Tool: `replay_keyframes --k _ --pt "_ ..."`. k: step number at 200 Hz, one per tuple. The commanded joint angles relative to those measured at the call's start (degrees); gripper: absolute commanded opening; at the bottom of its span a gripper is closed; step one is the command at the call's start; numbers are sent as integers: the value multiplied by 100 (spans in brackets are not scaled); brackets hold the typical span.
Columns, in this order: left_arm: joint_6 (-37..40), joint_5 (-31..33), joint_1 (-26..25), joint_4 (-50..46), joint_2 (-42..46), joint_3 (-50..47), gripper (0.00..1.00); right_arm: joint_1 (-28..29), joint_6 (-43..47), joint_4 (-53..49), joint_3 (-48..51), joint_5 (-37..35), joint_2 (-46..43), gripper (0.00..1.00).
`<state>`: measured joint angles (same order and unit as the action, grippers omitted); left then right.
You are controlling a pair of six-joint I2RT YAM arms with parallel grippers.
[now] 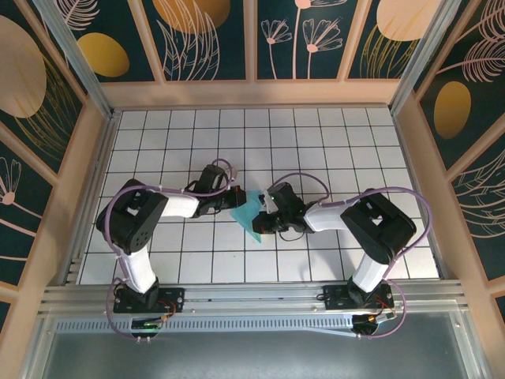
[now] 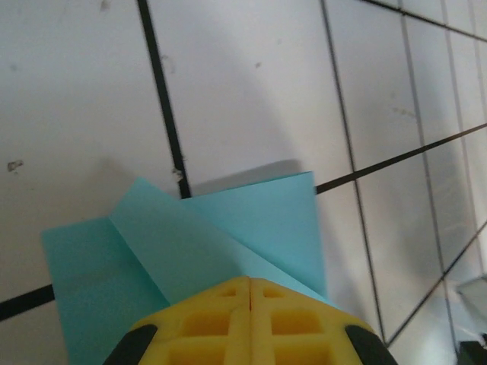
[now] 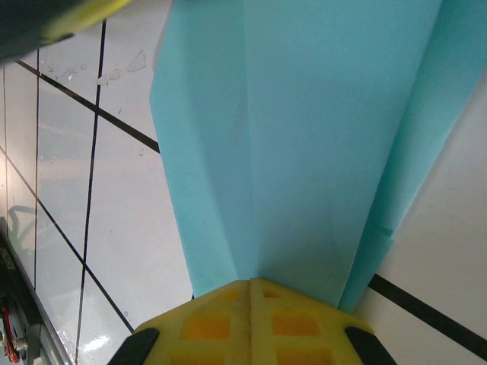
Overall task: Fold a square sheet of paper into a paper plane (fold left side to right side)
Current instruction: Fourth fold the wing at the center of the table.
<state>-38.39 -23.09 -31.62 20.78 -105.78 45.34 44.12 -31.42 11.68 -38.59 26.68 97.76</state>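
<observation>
From above, the folded turquoise sheet of paper (image 1: 251,214) lies near the middle of the gridded tabletop (image 1: 316,142), between the left hand (image 1: 234,198) and the right hand (image 1: 266,212), which meet over it.

At the left wrist, the left hand (image 2: 249,293) has its yellow jaws fully closed, tips on the paper's near edge (image 2: 228,236). I cannot tell whether they pinch it or press on it. One flap overlaps another and the far corner lifts slightly.

At the right wrist, the right hand (image 3: 249,293) is likewise closed tight where the creased layers (image 3: 304,137) converge.

The paper looks light, limp and easily crumpled, and it probably slides on the smooth tiles. A layered edge beside a crease should be the firmest place to grip.
</observation>
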Motion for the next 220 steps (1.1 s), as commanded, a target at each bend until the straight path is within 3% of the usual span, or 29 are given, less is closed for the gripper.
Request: replay_keyframes --k 1,77,134,220 --pt "58 113 11 75 -178 128 0 -33 123 -1166 123 -133 75 0" --pt "182 445 6 -121 -210 -271 0 -197 233 -1054 -306 341 -642 0" --pt "165 494 6 -159 -179 -214 0 -181 171 -693 -636 644 -154 0" --pt "204 604 13 -288 -242 -166 0 57 -48 -735 -48 707 -587 0"
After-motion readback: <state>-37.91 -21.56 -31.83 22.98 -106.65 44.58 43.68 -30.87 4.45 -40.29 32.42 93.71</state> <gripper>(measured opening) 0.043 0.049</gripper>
